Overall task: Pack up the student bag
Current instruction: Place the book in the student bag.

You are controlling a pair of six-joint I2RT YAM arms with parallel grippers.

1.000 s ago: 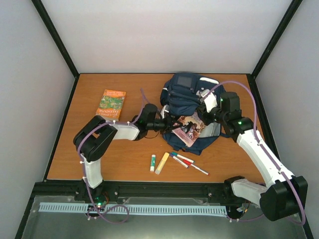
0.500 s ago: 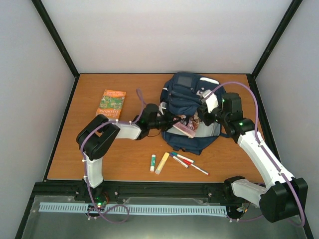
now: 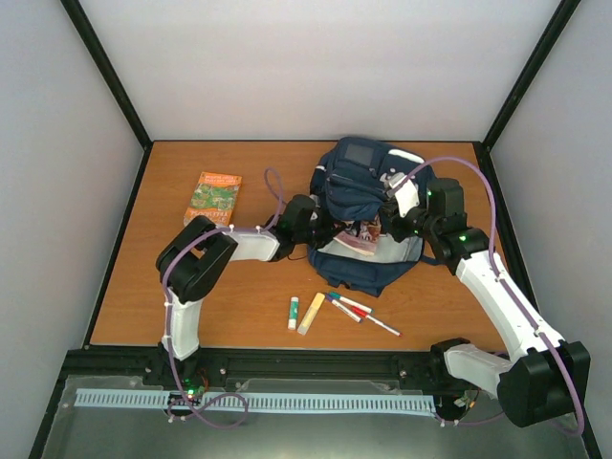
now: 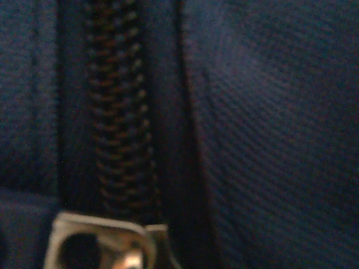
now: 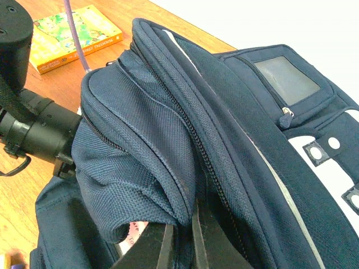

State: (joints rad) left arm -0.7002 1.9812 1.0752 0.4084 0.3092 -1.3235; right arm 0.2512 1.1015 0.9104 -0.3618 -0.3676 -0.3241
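Top external view: the wooden table (image 3: 134, 287) carries the student bag (image 3: 356, 191), a navy backpack lying slightly right of the middle, with its clear-window pocket (image 3: 356, 153) toward the back wall and its main opening toward the arms. The white patch with buckle holes (image 5: 331, 162) shows on its far right side in the right wrist view.

Both arms reach to the bag from either side. The right gripper (image 5: 182, 246) is pinched together on the fabric rim of the student bag's main opening and holds that edge raised, so the front pocket section bulges above the mouth. The left gripper (image 3: 318, 228) is pushed against the left side of the opening, with its tip tucked under the raised flap. Its fingers are hidden by the fabric. They are closed together, but I cannot tell whether anything is between them. The left wrist view is filled by dark blue cloth, a closed zipper (image 4: 118, 123) running up the frame and a metal zipper pull (image 4: 106, 246) at the bottom edge.

Inside the open mouth lies a printed booklet (image 3: 356, 243), partly covered by the flap. A pale corner of it shows under the fabric in the right wrist view.

An orange book (image 3: 213, 198) lies flat on the table, well to the left of the bag. In front of the bag lie a glue stick (image 3: 294, 312), a yellow stick (image 3: 311, 313) just beside it, two markers (image 3: 346, 307) and a pen (image 3: 382, 326), all outside the bag.
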